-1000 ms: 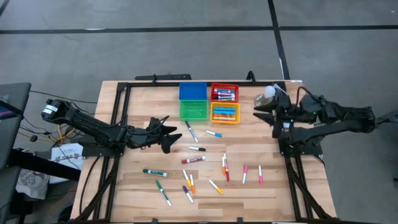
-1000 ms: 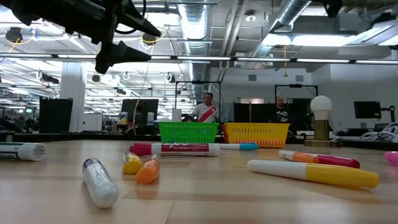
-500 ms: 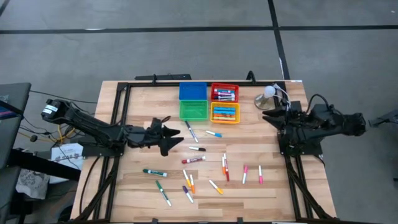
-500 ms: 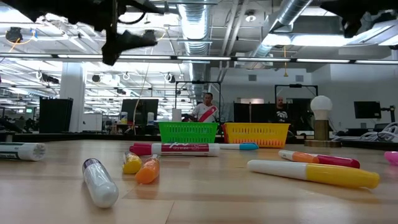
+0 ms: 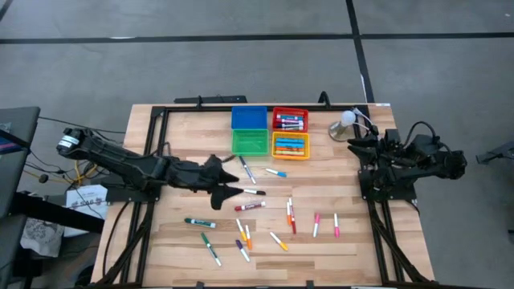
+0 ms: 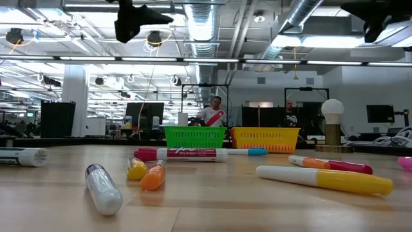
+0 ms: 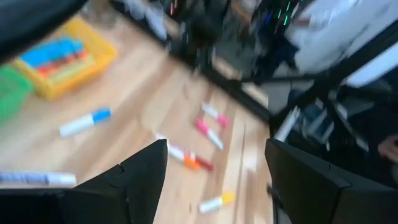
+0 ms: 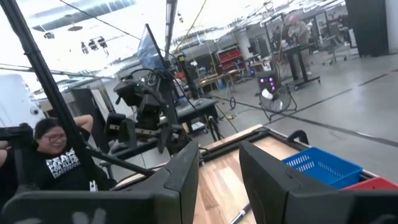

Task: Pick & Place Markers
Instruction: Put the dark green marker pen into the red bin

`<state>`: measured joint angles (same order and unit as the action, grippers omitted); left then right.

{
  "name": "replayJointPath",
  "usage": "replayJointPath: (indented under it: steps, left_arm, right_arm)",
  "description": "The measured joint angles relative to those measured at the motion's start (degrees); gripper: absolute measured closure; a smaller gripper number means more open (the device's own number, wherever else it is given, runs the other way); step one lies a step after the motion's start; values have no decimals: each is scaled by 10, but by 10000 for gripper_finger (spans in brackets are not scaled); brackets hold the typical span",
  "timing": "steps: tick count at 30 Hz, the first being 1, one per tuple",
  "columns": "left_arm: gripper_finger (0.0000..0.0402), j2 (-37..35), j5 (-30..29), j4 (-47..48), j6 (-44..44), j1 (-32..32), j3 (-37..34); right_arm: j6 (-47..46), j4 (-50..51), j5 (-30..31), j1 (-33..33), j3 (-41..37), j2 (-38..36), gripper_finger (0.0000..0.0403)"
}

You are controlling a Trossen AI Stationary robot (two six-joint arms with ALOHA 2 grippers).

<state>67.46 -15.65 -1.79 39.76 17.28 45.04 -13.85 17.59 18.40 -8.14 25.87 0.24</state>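
While over table centre, left hand (image 5: 229, 184) part-open, empty, above markers (image 5: 250, 206), right hand (image 5: 353, 144) part-open, empty.

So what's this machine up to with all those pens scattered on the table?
It is sorting markers into small bins. The left gripper hovers open over the loose markers in the middle of the table, holding nothing. The right gripper waits at the table's right edge, also with nothing in it. The red bin and the yellow bin already hold markers; the green bin and the blue bin look empty. Many markers remain on the wood.
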Motion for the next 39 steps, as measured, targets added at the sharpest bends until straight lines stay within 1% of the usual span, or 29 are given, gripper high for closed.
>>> replayJointPath:
  steps: [4,8,12,15,18,23,26,28,32,35,39]
  left_arm:
    - [131,43,59,76,49,0,27]
    - [131,81,119,108,93,0,30]
    - [131,105,154,134,115,0,29]
    - [131,107,157,153,119,0,29]
    - [131,105,157,149,120,-5,29]
    - [131,104,158,132,125,-4,29]
    - [131,104,159,102,161,-4,29]
    - [131,104,159,87,162,-4,29]
    - [131,104,160,86,162,-1,29]
    - [131,104,161,131,162,11,46]
    - [131,104,150,270,160,34,104]
  right_arm:
    - [2,4,0,0,0,5,296]
    - [2,4,0,0,0,5,296]
    - [2,4,0,0,0,5,296]
    - [2,4,0,0,0,5,296]
    - [2,4,0,0,0,5,296]
    - [2,4,0,0,0,5,296]
    - [2,4,0,0,0,5,296]
    - [2,4,0,0,0,5,296]
    - [2,8,0,0,0,5,296]
    - [1,14,0,0,0,5,296]
    - [-11,23,0,0,0,5,296]
